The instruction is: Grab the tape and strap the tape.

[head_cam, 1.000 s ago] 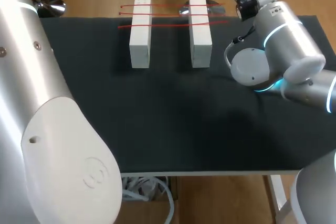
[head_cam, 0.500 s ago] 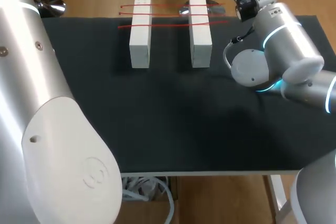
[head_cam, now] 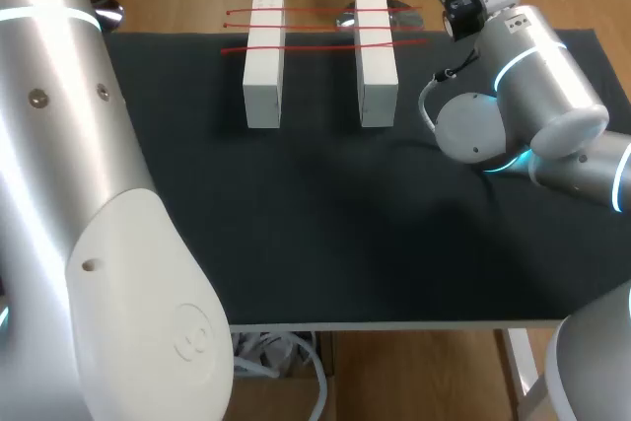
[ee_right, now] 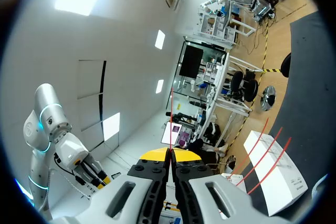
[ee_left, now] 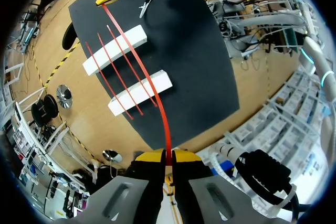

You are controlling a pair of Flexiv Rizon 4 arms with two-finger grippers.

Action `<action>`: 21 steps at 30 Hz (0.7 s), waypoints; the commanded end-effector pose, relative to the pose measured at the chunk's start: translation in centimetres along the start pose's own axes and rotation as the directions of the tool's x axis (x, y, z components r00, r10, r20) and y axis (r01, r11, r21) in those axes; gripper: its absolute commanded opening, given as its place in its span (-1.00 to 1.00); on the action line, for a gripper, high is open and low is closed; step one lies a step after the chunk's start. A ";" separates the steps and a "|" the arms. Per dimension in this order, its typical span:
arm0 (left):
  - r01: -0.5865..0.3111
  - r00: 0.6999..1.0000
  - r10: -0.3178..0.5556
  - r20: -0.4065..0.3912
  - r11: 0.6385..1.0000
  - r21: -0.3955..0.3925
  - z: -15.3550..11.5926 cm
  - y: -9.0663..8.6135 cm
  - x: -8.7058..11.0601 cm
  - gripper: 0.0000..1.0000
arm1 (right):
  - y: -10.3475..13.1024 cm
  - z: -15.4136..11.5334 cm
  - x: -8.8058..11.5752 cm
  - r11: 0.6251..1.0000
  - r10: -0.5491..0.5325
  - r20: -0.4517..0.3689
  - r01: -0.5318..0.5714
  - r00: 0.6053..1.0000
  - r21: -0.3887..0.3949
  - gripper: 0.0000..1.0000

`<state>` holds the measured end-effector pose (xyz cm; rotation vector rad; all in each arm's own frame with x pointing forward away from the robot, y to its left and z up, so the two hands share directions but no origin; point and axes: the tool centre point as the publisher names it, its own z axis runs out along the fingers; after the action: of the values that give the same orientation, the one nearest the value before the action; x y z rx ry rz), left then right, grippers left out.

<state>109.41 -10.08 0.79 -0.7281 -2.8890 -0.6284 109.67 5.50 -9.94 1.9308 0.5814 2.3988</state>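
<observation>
A red tape (ee_left: pixel 152 85) is held stretched between the left end effector (ee_left: pixel 168 154) and the right end effector (ee_right: pixel 170 152), each closed narrowly on 1 end, above the 2 white blocks (head_cam: pixel 264 76). The grab is judged done and strapping is in hand. Next, the tape must be lowered level across both blocks, beside the 3 laid strips (ee_left: pixel 121 74). The black worktop (head_cam: pixel 345 224) is flat, with ample room around the blocks.

Seeing a black mat (head_cam: pixel 345 234) over the table (head_cam: pixel 414 326), with two white blocks on it toward the far edge: left block (head_cam: pixel 264 66), right block (head_cam: pixel 376 66). Lying flat, parallel, apart, not touching.
</observation>
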 end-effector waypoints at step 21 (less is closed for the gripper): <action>0.165 0.870 -0.082 -0.486 0.978 0.129 2.7 0.1 0.3 -1.00 | 0.1 0.1 0.0 1.000 -0.001 0.002 0.001 1.000 0.002 -1.00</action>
<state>108.42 -9.21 -1.40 -0.4634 -2.8129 -0.5389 109.69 5.47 -9.97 1.9300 0.5829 2.3999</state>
